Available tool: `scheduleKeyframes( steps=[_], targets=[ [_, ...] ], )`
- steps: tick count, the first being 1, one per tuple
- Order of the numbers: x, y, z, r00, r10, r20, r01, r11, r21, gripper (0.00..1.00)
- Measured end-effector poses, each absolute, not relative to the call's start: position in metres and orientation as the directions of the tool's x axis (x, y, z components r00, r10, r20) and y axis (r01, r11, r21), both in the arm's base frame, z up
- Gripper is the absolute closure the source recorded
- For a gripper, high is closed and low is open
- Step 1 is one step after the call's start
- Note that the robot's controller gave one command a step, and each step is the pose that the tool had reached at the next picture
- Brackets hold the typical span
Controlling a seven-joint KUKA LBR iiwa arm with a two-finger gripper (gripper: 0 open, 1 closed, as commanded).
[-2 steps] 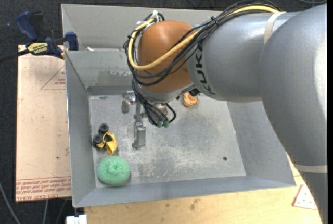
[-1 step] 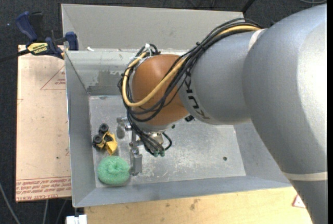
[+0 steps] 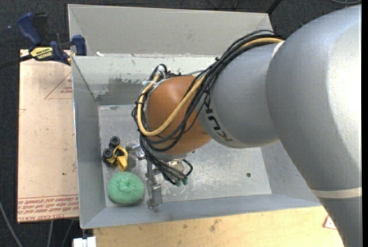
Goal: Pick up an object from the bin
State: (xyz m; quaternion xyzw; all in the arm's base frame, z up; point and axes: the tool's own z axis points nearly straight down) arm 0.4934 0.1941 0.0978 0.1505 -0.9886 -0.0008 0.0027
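Since the gripper (image 3: pixel 154 193) sits beside the green fuzzy ball (image 3: pixel 125 189) in the bin's (image 3: pixel 172 214) corner, it should move over it first; spread or squeezed, I cannot tell.

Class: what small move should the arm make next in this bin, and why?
Likely a small sideways shift toward the green fuzzy ball, then down: the gripper hangs just beside it by the front wall of the bin, nearer than the yellow-and-black toy behind.
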Motion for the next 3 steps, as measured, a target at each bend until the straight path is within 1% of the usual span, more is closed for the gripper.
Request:
scheduleKeyframes(
  steps=[1, 2, 3],
  targets=[
    [0.512, 0.225, 0.083, -0.867, -0.499, -0.006, -0.499, 0.867, -0.002, 0.00],
    [0.496, 0.253, 0.074, -0.782, -0.623, -0.006, -0.623, 0.782, -0.001, 1.00],
    [0.496, 0.253, 0.074, -0.782, -0.623, -0.006, -0.623, 0.782, -0.001, 1.00]
  ],
)
